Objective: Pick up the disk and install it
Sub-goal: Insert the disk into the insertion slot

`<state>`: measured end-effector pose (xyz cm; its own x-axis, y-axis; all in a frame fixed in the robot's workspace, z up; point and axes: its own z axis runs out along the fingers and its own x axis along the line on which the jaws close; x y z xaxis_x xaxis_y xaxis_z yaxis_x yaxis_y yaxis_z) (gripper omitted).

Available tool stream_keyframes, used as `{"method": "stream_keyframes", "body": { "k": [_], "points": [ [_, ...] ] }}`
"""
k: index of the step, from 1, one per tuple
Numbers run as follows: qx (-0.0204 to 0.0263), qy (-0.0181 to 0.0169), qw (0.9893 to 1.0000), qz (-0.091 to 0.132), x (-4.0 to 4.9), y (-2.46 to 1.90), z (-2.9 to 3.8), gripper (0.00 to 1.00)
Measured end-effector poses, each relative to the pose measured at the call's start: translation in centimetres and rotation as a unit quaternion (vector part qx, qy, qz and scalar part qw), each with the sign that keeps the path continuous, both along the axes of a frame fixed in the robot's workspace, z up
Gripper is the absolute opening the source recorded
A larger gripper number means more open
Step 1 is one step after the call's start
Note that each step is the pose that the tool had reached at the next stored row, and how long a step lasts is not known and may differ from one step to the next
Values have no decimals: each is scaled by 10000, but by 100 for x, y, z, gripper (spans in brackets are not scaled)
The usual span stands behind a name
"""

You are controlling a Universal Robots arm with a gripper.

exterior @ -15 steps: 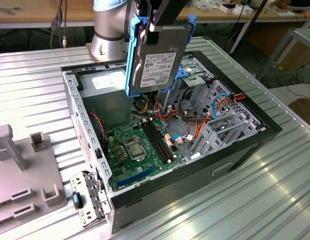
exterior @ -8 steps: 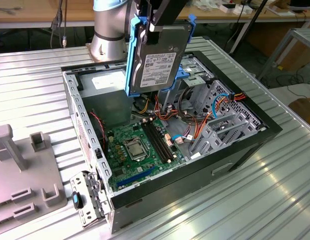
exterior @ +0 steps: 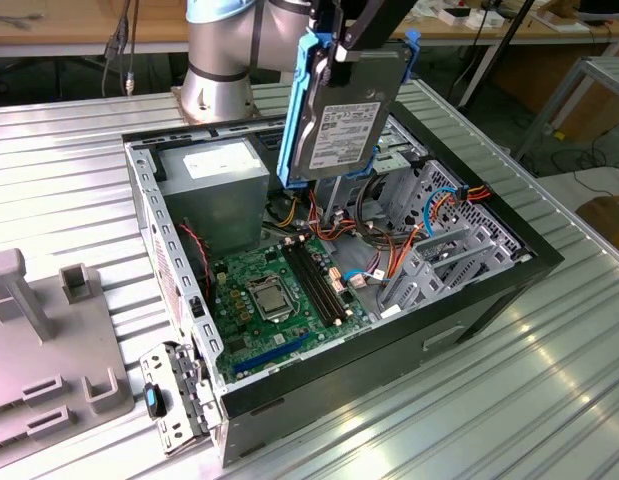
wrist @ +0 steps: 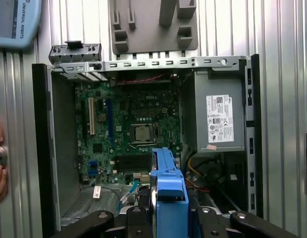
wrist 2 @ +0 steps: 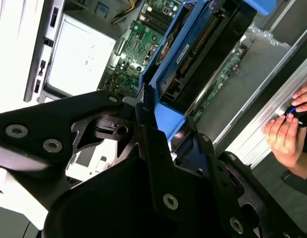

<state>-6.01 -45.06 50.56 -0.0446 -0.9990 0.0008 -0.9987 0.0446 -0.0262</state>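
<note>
The disk (exterior: 341, 115), a grey-black drive with a label in a bright blue carrier frame, hangs upright in the air above the open computer case (exterior: 489, 290). My gripper (exterior: 339, 50) is shut on its upper edge. In the second wrist view the black fingers (wrist 2: 158, 163) clamp the blue frame of the disk (wrist 2: 193, 54). The first wrist view looks down the blue edge of the disk (wrist: 168, 183) onto the motherboard (wrist: 128, 129). The metal drive cage (exterior: 444, 235) with blue and orange cables lies below the disk, toward the exterior view's right.
The case lies on a ribbed metal table (exterior: 69, 160). A power supply (exterior: 214, 190) fills its back corner. A grey fixture (exterior: 39, 360) stands at the exterior view's left. A person's hands (wrist 2: 287, 134) rest at the table's edge beside the case.
</note>
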Motion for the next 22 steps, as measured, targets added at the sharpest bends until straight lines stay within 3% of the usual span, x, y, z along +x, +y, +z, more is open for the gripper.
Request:
{"method": "stream_keyframes", "body": {
  "k": [3,5,14,17,22],
  "points": [
    [-11,0,10000,0,43,-50,-5,37],
    [-21,0,10000,0,58,-168,-18,37],
    [-28,0,10000,0,80,-396,-47,37],
    [-29,0,10000,0,88,-524,-63,37],
    [-31,0,10000,0,117,-629,-80,37]
  ]
}}
